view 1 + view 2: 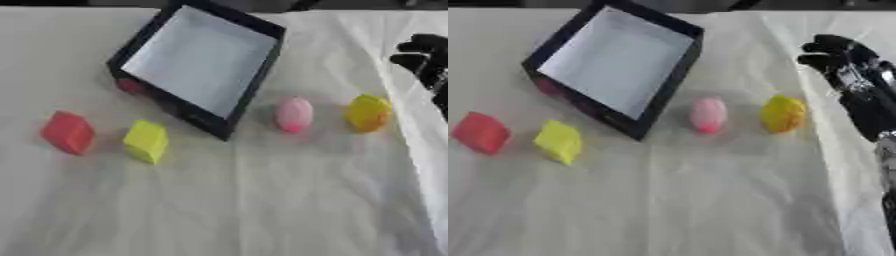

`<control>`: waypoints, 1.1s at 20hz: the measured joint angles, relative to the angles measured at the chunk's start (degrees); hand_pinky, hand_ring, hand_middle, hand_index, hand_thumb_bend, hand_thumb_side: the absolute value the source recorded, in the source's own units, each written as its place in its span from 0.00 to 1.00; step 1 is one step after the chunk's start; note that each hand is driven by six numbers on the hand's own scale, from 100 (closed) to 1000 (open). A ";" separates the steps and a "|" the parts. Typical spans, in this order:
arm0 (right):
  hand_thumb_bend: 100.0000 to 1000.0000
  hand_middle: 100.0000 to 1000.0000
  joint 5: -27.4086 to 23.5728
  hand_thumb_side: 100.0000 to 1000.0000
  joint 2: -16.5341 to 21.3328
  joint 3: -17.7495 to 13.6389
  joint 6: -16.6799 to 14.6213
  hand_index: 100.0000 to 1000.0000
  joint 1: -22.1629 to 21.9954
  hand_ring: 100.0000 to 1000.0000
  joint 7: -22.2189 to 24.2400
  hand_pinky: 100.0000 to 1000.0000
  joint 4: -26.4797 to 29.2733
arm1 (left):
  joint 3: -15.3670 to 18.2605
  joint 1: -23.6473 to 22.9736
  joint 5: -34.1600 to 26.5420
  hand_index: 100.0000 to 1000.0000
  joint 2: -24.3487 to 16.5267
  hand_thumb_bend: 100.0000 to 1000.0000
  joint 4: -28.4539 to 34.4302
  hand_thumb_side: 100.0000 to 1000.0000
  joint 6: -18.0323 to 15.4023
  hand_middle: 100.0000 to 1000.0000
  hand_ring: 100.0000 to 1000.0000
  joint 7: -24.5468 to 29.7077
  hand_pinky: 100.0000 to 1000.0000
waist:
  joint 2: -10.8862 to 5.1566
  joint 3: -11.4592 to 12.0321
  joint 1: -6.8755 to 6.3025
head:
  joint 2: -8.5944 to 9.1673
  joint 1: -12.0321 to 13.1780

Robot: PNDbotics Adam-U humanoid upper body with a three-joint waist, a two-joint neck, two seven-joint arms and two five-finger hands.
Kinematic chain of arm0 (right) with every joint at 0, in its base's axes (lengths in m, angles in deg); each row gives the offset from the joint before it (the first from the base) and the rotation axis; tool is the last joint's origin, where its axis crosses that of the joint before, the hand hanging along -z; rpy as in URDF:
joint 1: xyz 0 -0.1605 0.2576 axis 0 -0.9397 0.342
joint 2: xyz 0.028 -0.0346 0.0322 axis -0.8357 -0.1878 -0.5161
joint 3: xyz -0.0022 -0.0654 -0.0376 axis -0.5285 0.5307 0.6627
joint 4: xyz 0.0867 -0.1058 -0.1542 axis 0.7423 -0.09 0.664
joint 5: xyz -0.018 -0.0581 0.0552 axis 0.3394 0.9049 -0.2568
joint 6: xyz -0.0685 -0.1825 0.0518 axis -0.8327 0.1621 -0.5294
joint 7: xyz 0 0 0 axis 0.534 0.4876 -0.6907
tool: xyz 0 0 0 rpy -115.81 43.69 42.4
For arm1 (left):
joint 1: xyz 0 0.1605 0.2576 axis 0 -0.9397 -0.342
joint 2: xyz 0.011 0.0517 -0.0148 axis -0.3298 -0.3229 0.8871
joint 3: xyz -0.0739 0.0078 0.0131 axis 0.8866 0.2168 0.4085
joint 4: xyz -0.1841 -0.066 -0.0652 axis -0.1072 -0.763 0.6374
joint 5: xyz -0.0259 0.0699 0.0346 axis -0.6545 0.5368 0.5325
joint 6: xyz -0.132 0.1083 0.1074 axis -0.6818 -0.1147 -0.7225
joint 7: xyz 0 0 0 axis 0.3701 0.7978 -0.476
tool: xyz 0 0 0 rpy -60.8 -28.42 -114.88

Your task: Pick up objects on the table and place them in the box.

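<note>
Four small objects lie on the white cloth (262,200) outside the dark box (262,75): a red block (67,131) and a yellow block (146,141) to its left, a pink egg shape (293,114) and a yellow rounded piece (368,113) to its right. My right hand (842,62) hangs near the right edge, apart from the yellow rounded piece, holding nothing, fingers spread open

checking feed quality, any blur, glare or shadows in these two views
Left eye view: soft blur throughout, box floor bright but not blown out. Right eye view: same blur, right hand smeared, faint shadow under the pink object.
</note>
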State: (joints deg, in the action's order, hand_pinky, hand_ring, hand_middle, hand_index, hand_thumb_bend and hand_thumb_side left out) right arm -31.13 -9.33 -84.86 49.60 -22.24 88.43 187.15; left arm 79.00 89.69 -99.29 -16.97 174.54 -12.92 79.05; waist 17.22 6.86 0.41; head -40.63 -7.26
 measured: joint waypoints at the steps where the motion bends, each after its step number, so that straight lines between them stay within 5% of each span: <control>1: 0.00 0.76 0.03 0.49 0.00 -0.01 -0.01 0.82 -0.02 0.81 -0.01 1.00 0.00 | -0.01 0.15 -0.03 0.75 -0.54 0.00 0.00 0.53 -0.19 0.63 0.69 0.14 0.82 | 0.00 -0.05 -0.06 | -0.02 -0.22; 10: 0.00 0.76 0.61 0.49 0.13 -0.03 -0.02 0.82 -0.53 0.80 -0.05 1.00 0.00 | -2.93 -0.81 -1.53 0.79 -14.77 0.00 -4.14 0.48 -8.77 0.66 0.71 5.01 0.82 | 0.00 -0.18 -1.38 | -0.18 -1.01; 13: 0.00 0.76 0.96 0.49 0.55 -0.03 -0.02 0.82 -0.57 0.80 -0.05 1.00 0.00 | -5.17 -1.19 -0.27 0.82 -22.13 0.00 -7.90 0.35 -13.71 0.69 0.73 8.85 0.83 | 0.00 -0.22 -1.90 | -0.37 -1.22; 18: 0.00 0.75 1.46 0.49 0.98 -0.01 -0.02 0.82 -0.93 0.80 -0.03 1.00 -0.01 | -10.09 -0.17 7.67 0.86 -34.28 0.00 -15.33 0.17 -23.27 0.74 0.77 16.88 0.84 | 0.00 -0.55 -2.59 | -0.52 -1.41; 22: 0.00 0.75 1.80 0.49 1.16 0.03 -0.02 0.82 -1.03 0.80 0.03 1.00 -0.14 | -14.79 1.87 16.03 0.87 -41.71 0.00 -18.57 0.14 -26.12 0.77 0.80 13.93 0.85 | 0.00 -0.60 -3.15 | -0.55 -1.43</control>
State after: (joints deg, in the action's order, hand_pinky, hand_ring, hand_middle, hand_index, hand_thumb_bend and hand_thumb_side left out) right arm -29.33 -8.17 -84.83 49.57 -23.28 88.46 187.01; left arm 64.22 91.55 -83.26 -58.68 155.97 -39.04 92.98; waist 17.22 6.25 -2.74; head -41.18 -8.69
